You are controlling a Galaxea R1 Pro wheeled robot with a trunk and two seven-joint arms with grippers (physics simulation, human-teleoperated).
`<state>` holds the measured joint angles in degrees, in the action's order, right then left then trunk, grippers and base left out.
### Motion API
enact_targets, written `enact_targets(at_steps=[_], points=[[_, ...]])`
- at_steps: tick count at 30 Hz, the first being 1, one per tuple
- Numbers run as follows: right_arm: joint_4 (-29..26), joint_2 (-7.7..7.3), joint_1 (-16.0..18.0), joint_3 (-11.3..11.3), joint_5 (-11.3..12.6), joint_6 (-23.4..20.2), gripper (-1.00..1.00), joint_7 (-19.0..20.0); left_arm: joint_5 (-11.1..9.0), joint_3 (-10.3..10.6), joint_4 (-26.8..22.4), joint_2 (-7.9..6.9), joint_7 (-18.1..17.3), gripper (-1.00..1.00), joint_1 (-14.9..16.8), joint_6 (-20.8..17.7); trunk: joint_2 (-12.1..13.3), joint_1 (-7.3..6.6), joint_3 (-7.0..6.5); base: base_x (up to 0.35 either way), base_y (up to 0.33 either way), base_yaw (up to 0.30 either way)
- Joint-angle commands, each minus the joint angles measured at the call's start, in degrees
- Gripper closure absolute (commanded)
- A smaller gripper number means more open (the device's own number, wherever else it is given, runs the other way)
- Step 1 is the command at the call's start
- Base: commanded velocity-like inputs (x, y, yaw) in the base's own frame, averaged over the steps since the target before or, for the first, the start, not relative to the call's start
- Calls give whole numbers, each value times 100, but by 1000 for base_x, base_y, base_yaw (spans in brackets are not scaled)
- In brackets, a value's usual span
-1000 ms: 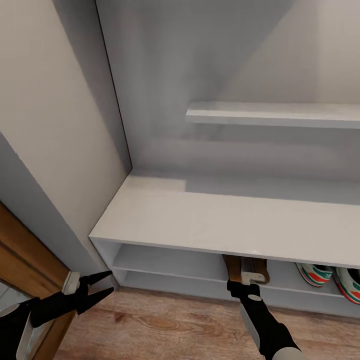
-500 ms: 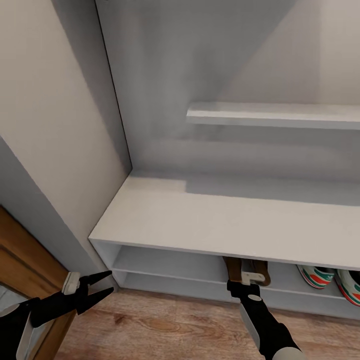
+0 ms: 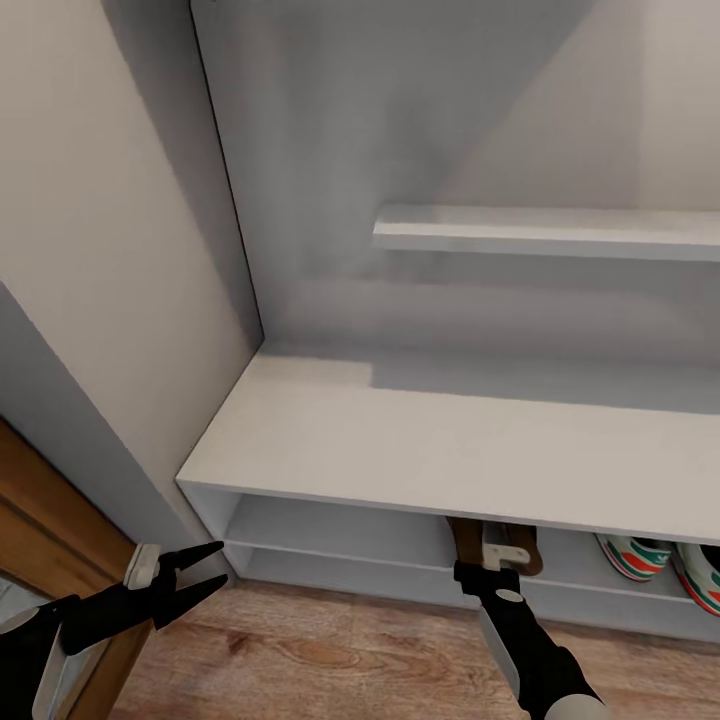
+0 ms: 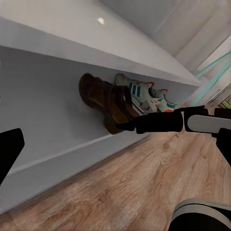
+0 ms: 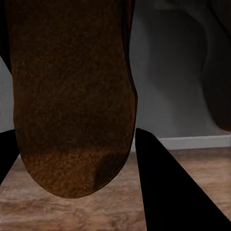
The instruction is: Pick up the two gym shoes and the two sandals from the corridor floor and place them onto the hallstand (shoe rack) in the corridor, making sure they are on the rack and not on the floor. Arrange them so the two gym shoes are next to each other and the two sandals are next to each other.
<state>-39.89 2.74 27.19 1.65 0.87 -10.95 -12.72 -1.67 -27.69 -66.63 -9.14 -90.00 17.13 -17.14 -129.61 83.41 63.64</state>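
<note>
A pale grey hallstand (image 3: 430, 450) is seen from above, with a wide bench top and low shelves beneath it. Under the bench, the right gripper (image 3: 487, 572) is reached to the shelf edge, and a dark brown sandal (image 5: 72, 96) is pinched between its fingers; the sole is seen facing the wrist camera, rounded end pointing down towards the floor. In the left wrist view, two sandals (image 4: 107, 102) are seen together on the low shelf, with the two gym shoes (image 4: 144, 96) just beyond them, side by side on the same shelf. The left gripper (image 3: 195, 572) is held spread and empty over the corridor floor (image 3: 330, 650), well apart from the shoes. The right arm is judged much the nearer; only release and withdrawal appear to be left.
</note>
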Motion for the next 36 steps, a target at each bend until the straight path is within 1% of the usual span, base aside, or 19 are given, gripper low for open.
enact_targets(at_steps=[1, 9, 17, 31, 32, 36], points=[[0, 0, -3, 2, 18, 5, 100, -3, 0, 1, 1, 0, 0, -100, 1, 0, 1, 79, 0, 81, 0, 0], [1, 3, -3, 2, 18, 5, 100, -3, 0, 1, 1, 5, 0, -100, 1, 0, 1, 79, 0, 63, 0, 0], [-1, 0, -3, 2, 18, 5, 100, -3, 2, 1, 1, 59, 0, -100, 1, 0, 1, 79, 0, 54, 0, 0], [1, 4, -3, 2, 18, 5, 100, -3, 1, 1, 1, 62, 0, -100, 1, 0, 1, 79, 0, 23, 0, 0], [2, 5, -3, 2, 18, 5, -100, -3, 1, 1, 1, 62, 0, -100, 1, 0, 1, 79, 0, 0, 0, 0], [2, 5, -3, 2, 18, 5, -100, -3, 0, 1, 1, 62, 0, -100, 1, 0, 1, 79, 0, 0, 0, 0]])
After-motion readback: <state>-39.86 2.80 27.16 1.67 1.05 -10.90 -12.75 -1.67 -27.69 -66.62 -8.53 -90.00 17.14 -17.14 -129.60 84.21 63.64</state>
